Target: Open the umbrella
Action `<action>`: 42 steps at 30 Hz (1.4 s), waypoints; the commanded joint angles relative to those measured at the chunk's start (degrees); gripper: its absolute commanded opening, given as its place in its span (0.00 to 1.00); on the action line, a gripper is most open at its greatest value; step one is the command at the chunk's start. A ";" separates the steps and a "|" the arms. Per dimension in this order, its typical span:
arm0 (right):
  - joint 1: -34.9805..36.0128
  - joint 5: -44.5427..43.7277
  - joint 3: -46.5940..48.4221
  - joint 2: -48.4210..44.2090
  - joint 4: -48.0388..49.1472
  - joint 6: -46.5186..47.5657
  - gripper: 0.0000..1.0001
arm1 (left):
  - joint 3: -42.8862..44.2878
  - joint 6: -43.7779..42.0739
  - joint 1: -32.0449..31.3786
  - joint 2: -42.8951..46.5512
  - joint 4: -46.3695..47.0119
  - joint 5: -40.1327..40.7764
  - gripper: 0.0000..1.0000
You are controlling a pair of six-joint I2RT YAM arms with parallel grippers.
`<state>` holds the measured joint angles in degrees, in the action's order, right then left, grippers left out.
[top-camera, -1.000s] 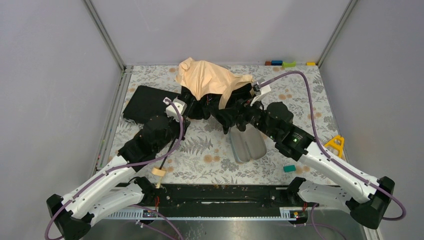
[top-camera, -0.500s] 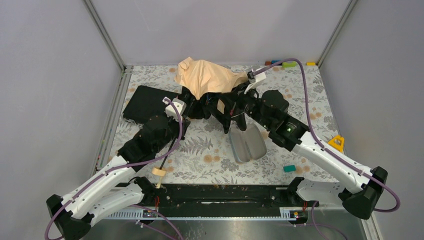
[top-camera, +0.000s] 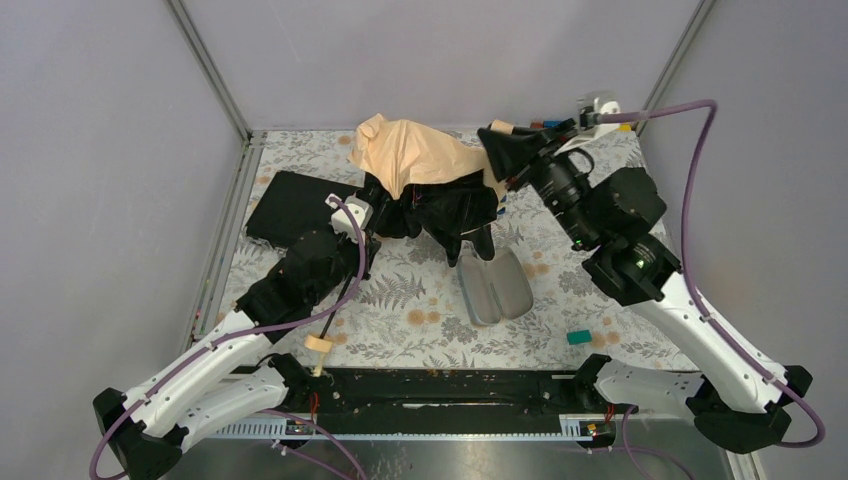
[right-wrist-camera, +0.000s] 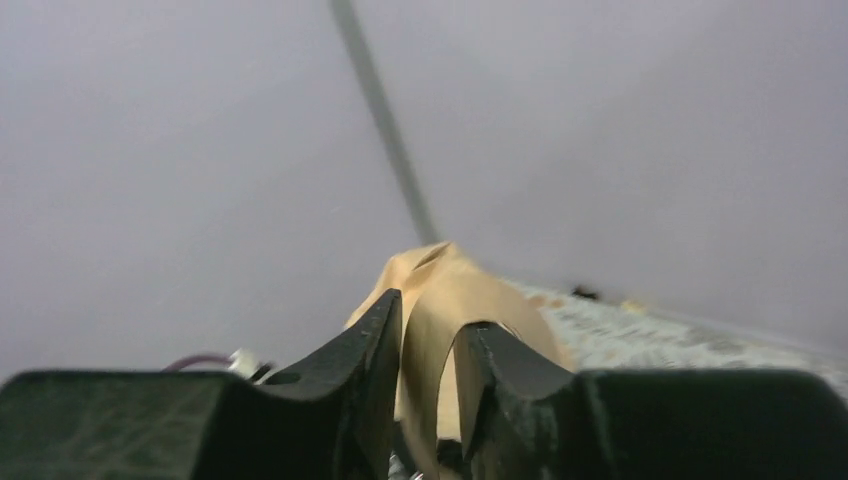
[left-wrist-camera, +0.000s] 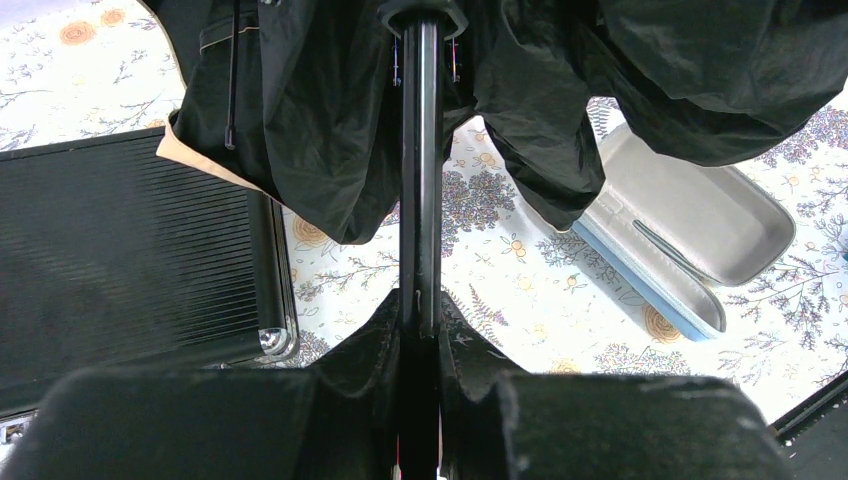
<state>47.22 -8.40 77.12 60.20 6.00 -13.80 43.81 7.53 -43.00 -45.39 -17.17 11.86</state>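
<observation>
umbrella [top-camera: 415,160] lies half-collapsed just right of the black case [top-camera: 290,208], left gripper [left-wrist-camera: 420,330] clamped on its shaft [left-wrist-camera: 420,150]; right gripper [right-wrist-camera: 428,340] has moved from beneath the canopy [right-wrist-camera: 440,290] to the edge farthest from the case, jaws narrow on peach fabric, likely to spread it.

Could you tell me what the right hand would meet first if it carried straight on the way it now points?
Most likely the umbrella: its peach canopy lies directly ahead of the right hand, which may already be touching it.
</observation>
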 commanded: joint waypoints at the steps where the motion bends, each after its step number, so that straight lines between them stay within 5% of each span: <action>1: -3.94 -13.32 3.88 0.23 0.41 5.65 0.35 | 3.21 0.61 -0.10 0.56 7.38 0.99 0.00; 4: -7.97 -17.99 4.02 0.13 0.68 6.66 0.45 | 3.29 0.71 -0.06 0.65 7.25 0.83 0.00; 9: -11.24 -28.20 1.50 -0.57 0.68 12.70 0.82 | 3.26 0.75 -0.06 1.35 7.34 0.79 0.00; 13: -12.11 -33.15 -2.61 -3.07 -0.67 14.68 0.92 | 3.30 0.92 -0.02 1.68 7.36 0.58 0.00; 17: -12.07 -22.80 -9.40 -11.50 -8.05 1.14 0.90 | 3.39 1.17 0.01 1.88 7.28 0.45 0.00; 24: -9.12 -1.73 -29.36 -20.28 7.30 -19.15 0.86 | 3.74 3.66 -0.05 1.19 7.31 -0.51 0.00; 29: 5.15 -6.35 -32.07 -18.86 14.33 -14.20 0.87 | 6.13 9.19 0.71 -1.71 7.23 -4.82 0.00; 33: 14.84 -13.06 -38.45 -16.79 29.10 -12.02 0.85 | 7.30 12.98 1.22 -2.13 7.90 -7.90 0.00; 42: 23.00 -20.18 -42.20 0.02 53.11 -15.00 0.84 | 3.53 21.97 1.43 3.74 13.66 -12.84 0.00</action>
<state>69.32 -23.11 34.33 54.76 44.18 -26.52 46.87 24.01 -41.89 -45.93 -15.55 2.98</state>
